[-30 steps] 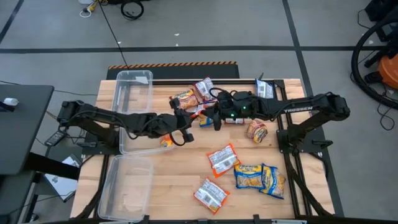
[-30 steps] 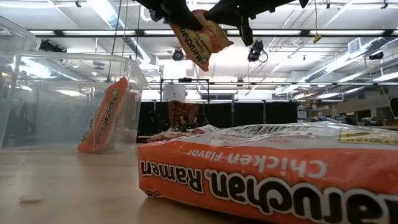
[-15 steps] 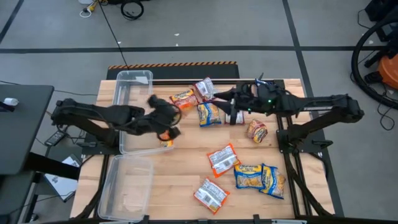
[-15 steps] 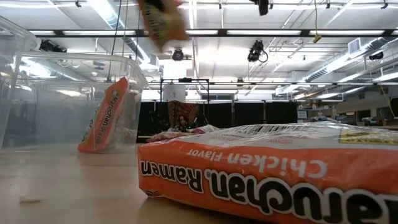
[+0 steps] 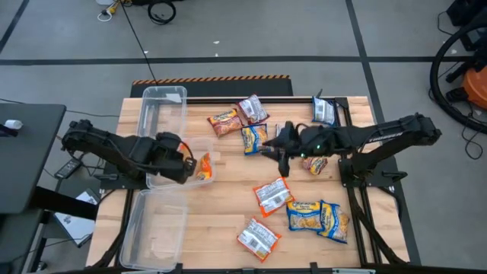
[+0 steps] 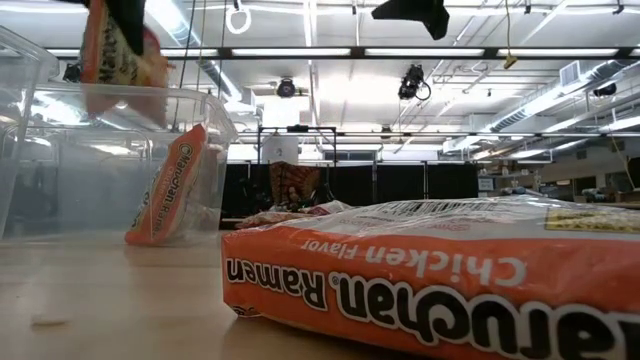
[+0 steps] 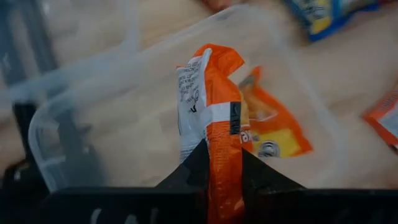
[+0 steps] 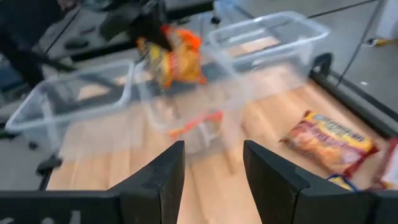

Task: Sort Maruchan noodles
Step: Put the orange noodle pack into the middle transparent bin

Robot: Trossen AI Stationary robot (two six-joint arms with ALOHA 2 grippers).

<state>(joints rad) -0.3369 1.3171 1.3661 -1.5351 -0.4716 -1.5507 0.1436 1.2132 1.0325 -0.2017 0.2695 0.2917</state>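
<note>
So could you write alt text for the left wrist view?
The left gripper is shut on an orange noodle packet, holding it above a clear plastic bin. A second orange packet already lies inside the bin.

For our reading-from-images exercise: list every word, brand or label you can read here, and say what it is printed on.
"Maruchan Ramen" and "Chicken Flavor", upside down: near orange packet.
"Maruchan": orange packet leaning in the clear bin.
"TROSSEN": right arm.
Print on the packet held by the left gripper and on the other packets: unreadable.
</note>
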